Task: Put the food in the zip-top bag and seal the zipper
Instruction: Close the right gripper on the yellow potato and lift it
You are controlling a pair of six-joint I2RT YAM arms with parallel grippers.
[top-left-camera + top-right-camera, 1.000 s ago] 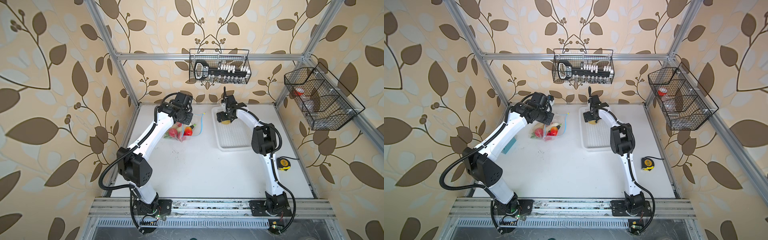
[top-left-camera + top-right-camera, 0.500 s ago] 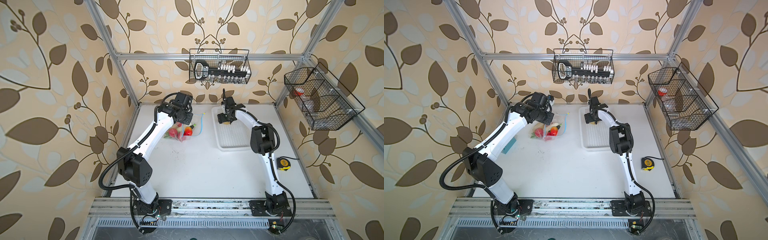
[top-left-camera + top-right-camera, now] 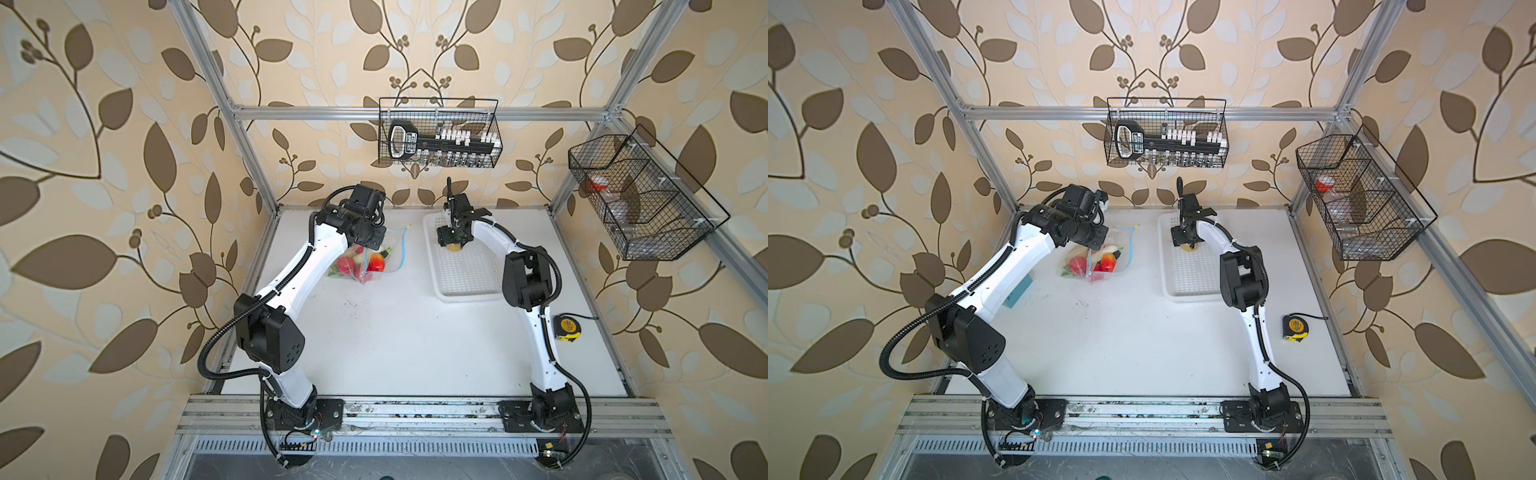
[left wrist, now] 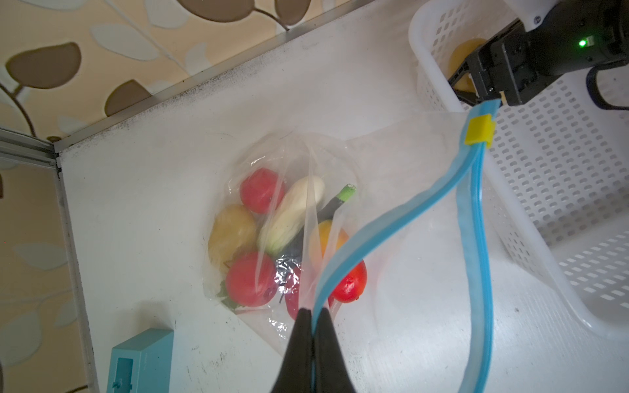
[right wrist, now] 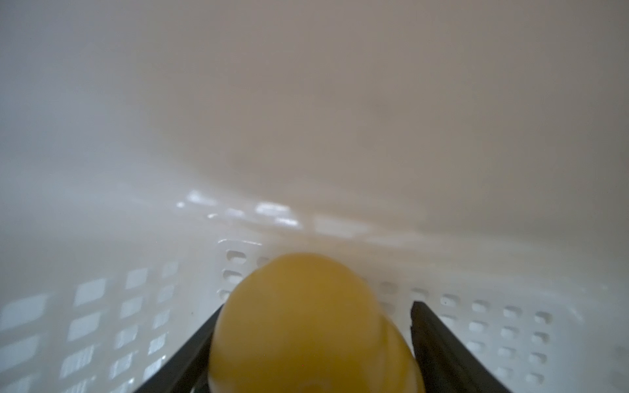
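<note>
Right now we see the left gripper (image 4: 311, 321) pinched tight on the zipper (image 4: 374, 224), holding one side of the blue strip up off the table (image 3: 395, 332). That leaves the mouth of the zip-top bag (image 4: 408, 177) gaping. The strip's two sides part from the yellow slider (image 4: 479, 130), which sits at the end nearest the white perforated basket (image 4: 544, 170).

In both top views the bag lies at the far left of the table. Most of the food sits inside it: two red tomatoes (image 4: 260, 190), a bagged potato (image 4: 231, 234), a white-green cabbage (image 4: 292, 214), a dark eggplant (image 4: 335, 202) and a red-yellow mango (image 4: 350, 284).

The basket stands to the bag's right. At its far end the right gripper (image 5: 315, 308) reaches down over the loose potato (image 5: 306, 333), the only food in it. Its jaws stand wide, one on each side of this potato. We cannot tell whether the grip has closed.

A teal box (image 4: 143, 360) rests at the left edge of the table, and a yellow tape measure (image 3: 567, 327) lies at the right edge.
</note>
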